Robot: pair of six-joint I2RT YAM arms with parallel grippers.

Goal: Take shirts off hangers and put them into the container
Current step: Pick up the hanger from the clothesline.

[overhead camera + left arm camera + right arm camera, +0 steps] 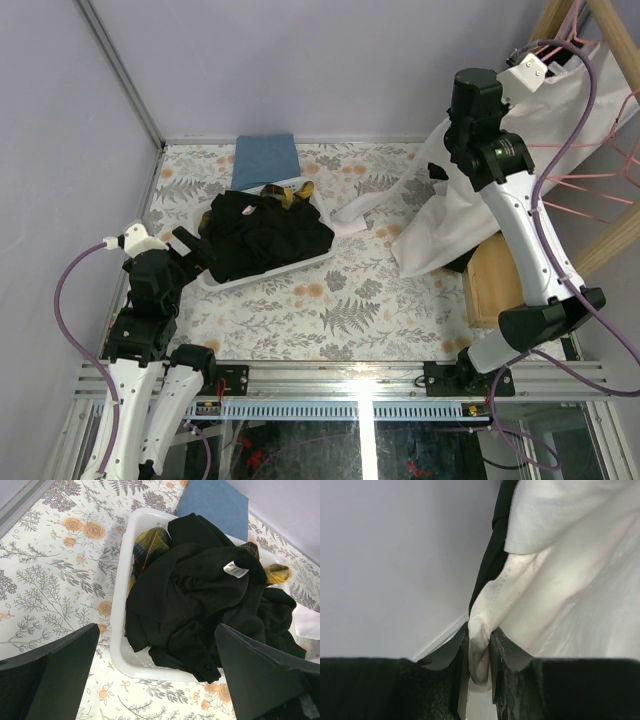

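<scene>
A white long-sleeved shirt [470, 210] hangs from a pink hanger at the right, and its sleeve trails over the table toward the container. My right gripper [440, 168] is shut on a fold of this white shirt [560, 580], the cloth pinched between its jaws [480, 655]. More pink hangers [590, 185] hang behind it. The white container [270, 275] holds black shirts [265, 230] and a yellow-and-black plaid shirt [295, 192]. My left gripper [195, 248] stands open above the container's left end, holding nothing. In its view [156, 630], black shirts [200, 595] cover the plaid one [147, 545].
A folded blue cloth [266, 158] lies behind the container. A wooden tray [490, 280] sits under the hanging shirt at the right, and a wooden rack [610, 30] rises at the far right corner. The grey walls stand close behind.
</scene>
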